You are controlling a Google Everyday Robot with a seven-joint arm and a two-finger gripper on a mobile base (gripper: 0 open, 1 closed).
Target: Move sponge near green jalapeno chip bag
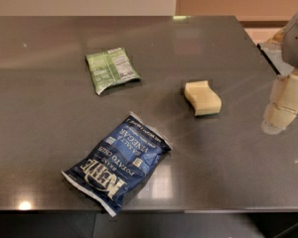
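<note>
The sponge (202, 97), a pale cream-yellow foam block with wavy sides, lies on the dark grey table right of centre. The green jalapeno chip bag (111, 69), flat with a white nutrition panel, lies to the left and a little farther back, well apart from the sponge. The gripper (283, 108) hangs at the right edge of the view, above the table and to the right of the sponge, not touching it and holding nothing.
A larger dark blue chip bag (118, 162) with white lettering lies near the table's front edge (188, 209), in front of the green bag. The table's right edge (268, 58) runs beside the arm. A wall stands behind the table.
</note>
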